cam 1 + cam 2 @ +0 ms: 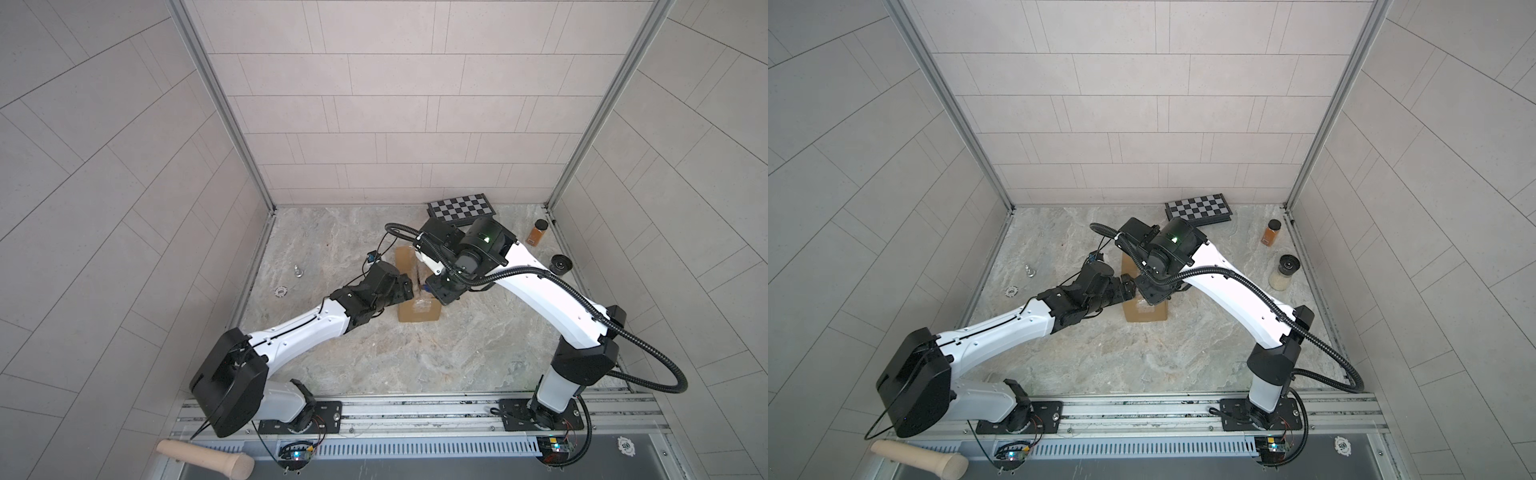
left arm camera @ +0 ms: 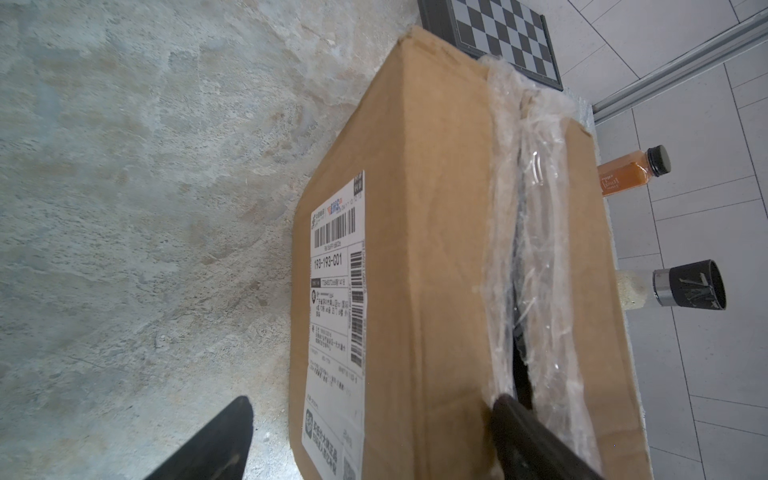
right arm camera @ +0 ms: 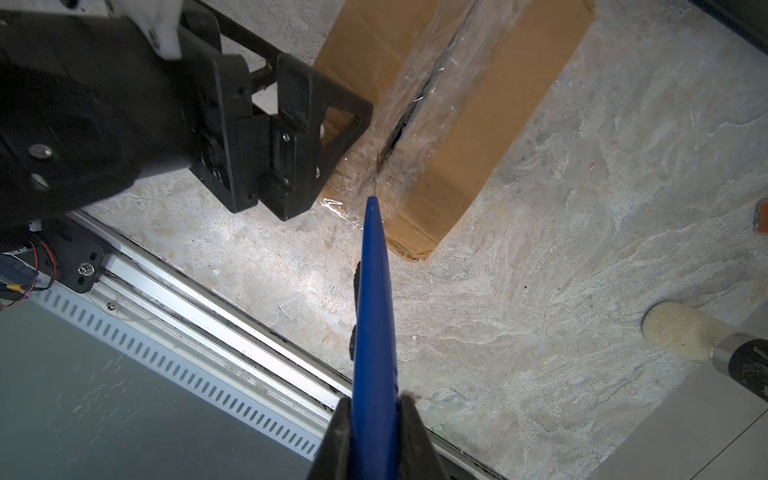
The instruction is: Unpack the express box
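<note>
Cutting under a steadying hold

The right gripper [image 3: 376, 405] clamps a slim blue plastic cutter [image 3: 374, 291], whose thin blade [image 3: 377, 174] reaches ahead of the jaws into the clear-taped seam [image 3: 432, 83] of the small brown cardboard express box [image 2: 436, 249]. The left gripper [image 2: 372, 405] stands wide open, straddling the box's top edge, probably to brace it.

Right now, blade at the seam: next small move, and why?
Probably draw the blue cutter in the right hand back over the near edge of the express box: the tape seam gapes beyond the blade tip, that edge looks taped.
</note>
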Robot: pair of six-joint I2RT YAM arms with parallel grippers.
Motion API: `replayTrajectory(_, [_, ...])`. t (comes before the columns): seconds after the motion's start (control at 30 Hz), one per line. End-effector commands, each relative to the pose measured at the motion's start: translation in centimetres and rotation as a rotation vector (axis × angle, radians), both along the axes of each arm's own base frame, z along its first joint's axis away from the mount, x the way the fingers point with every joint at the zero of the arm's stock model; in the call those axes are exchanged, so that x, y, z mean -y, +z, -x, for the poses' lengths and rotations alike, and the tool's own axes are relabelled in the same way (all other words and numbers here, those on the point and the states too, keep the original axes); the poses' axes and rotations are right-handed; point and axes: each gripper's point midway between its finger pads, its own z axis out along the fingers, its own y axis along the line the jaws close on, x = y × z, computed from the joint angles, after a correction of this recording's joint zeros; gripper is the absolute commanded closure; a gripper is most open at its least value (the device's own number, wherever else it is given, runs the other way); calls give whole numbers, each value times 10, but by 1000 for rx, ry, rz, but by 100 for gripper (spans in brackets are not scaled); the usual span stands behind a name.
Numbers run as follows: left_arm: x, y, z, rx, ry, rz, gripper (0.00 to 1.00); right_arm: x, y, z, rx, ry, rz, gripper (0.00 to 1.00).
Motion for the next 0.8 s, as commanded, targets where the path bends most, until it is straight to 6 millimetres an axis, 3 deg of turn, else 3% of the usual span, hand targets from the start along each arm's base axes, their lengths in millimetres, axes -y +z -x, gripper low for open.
replayTrajectory(0.0, [-26,-45,24,-143,1,-167,8,32,5,37,-99,1,73,100])
replayTrajectory(0.27, [-26,-45,25,-144,2,-165,8,36,-5,42,-116,-37,114,100])
replayTrajectory(0.6, [-26,-49,26,-151,-1,-167,8,54,12,34,-12,-58,114,100])
replayTrajectory(0.77, [-25,-49,26,-151,-3,-166,8,54,14,33,-5,-72,105,100])
